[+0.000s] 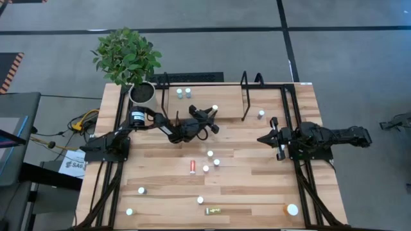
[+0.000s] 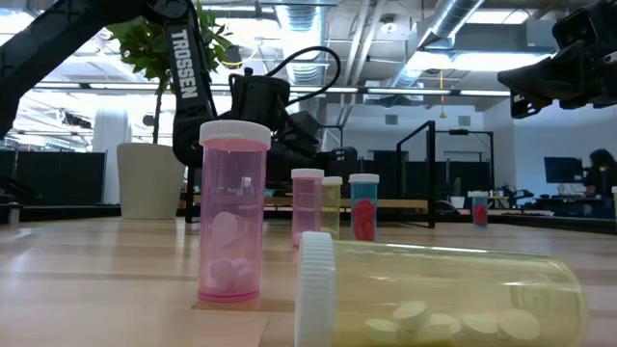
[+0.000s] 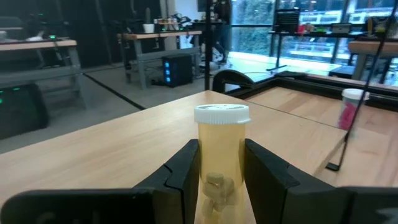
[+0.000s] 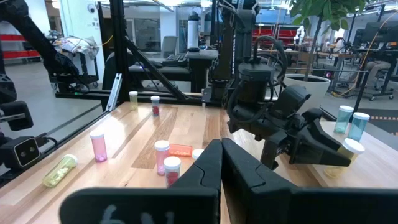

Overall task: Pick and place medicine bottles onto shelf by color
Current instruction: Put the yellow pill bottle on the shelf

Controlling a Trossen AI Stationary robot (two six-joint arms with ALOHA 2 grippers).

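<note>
your left gripper [image 1: 212, 113] reaches across the table's middle toward the shelf [image 1: 223, 99], fingers pinching an upright yellow bottle [image 3: 221, 155] by its sides. your right gripper [image 1: 264, 138] hangs near the right edge, fingers pressed together, empty. two bottles [image 1: 183, 93] stand by the plant pot [image 1: 142, 93]; others are scattered nearer you, one red one [image 1: 192, 167] lying flat.

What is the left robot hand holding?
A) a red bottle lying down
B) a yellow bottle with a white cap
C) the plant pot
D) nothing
B: the left hand is shut on an upright yellow bottle with a white cap, pinched between its two dark fingers.
</note>
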